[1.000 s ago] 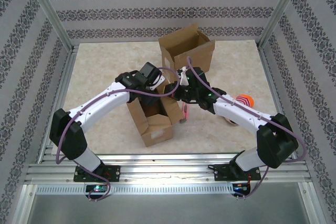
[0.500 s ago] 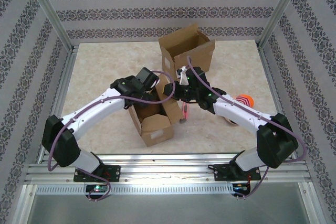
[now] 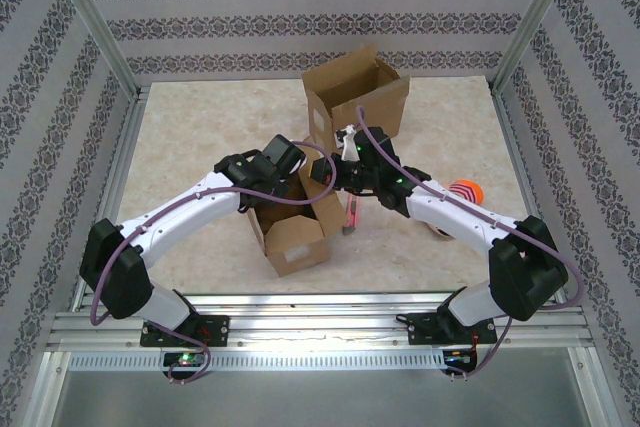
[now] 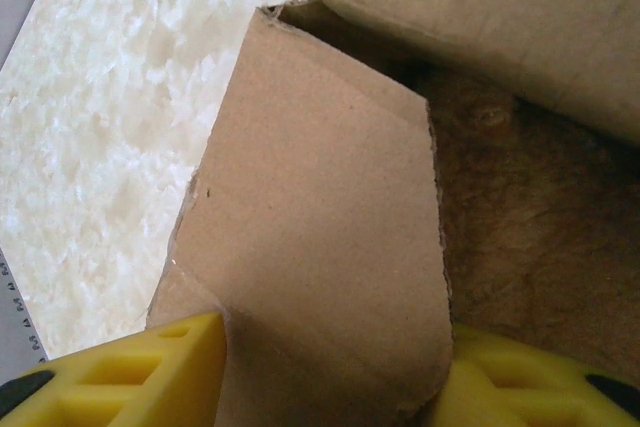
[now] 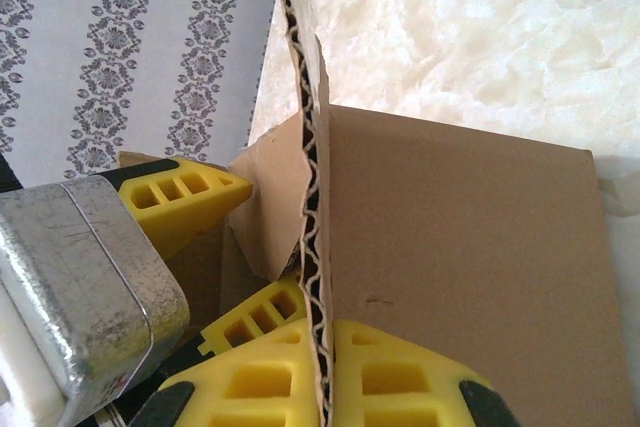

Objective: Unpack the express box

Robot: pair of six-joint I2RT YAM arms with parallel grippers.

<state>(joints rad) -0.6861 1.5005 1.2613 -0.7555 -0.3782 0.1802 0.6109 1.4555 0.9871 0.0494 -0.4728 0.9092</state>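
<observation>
Right claw is clamped on a flap of the box; left claw sits wide around the next flap beside it.

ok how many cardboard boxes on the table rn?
2. The far box stands open at the back of the table. The near box sits mid-table: left gripper straddles a flap, right gripper is shut on a flap edge. None looks hidden.
</observation>
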